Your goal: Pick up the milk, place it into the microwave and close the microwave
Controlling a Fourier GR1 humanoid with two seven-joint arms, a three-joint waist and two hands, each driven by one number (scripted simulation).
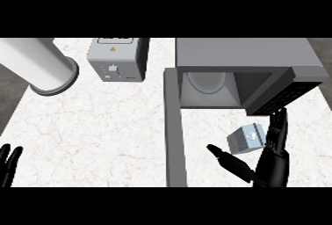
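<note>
Here — milk (246, 139) beside right hand (273, 149)

Right robot hand (272, 154) at lower right over the tabletop (97, 127), fingers straight, thumb spread to its left. Milk carton (245, 138) tilted, just left of the fingers, above the thumb; contact unclear. Microwave (246, 70) directly behind this robot hand, open, round plate (206, 82) inside. Microwave door (174, 127) swung out, running down the tabletop left of the robot hand and carton. Toaster (118, 59) far behind and left, beyond the door. Big cylinder (40, 66) standing further left, at the far left corner. Left robot hand (9, 165) at lower left edge, fingers up, well apart from everything.
</note>
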